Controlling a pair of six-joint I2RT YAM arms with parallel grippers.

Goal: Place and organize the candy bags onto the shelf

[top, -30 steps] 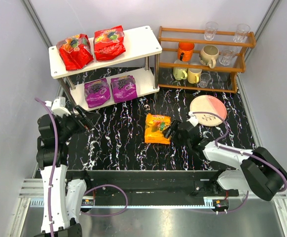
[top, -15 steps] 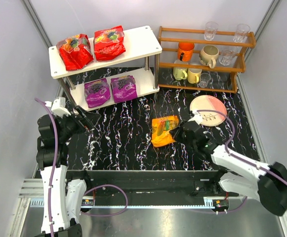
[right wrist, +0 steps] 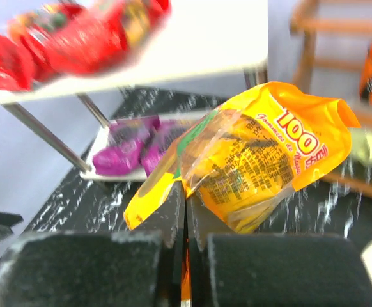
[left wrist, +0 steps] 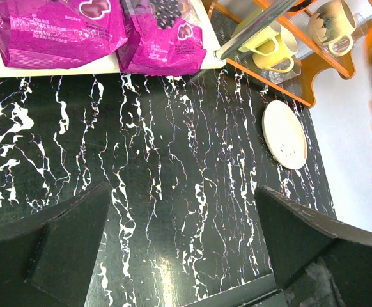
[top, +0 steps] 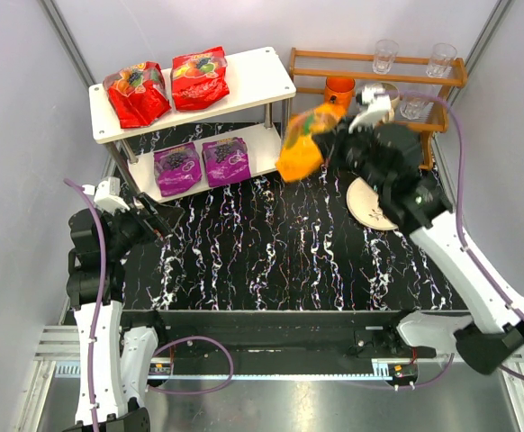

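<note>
The orange-yellow candy bag [top: 301, 146] hangs in the air beside the right end of the white shelf [top: 258, 77], pinched by its edge in my right gripper [top: 332, 137], which is shut on it. The right wrist view shows this bag [right wrist: 269, 160] caught between the closed fingers of the gripper [right wrist: 186, 199]. Two red candy bags [top: 138, 92] [top: 199, 77] lie on the top board. Two purple ones [top: 177, 167] [top: 227, 160] lie on the lower board. My left gripper [top: 158, 219] [left wrist: 183, 236] stands open and empty at the left, high over the black marbled table.
A brown wooden rack [top: 379, 117] with mugs and glasses stands just behind my right gripper. A pink and white plate [top: 370, 205] lies on the table, partly under the right arm. Grey walls close in on both sides.
My right gripper shut on the orange-yellow bag on the table, then lifted it up and back to the shelf's right end. The left arm has stayed still.
</note>
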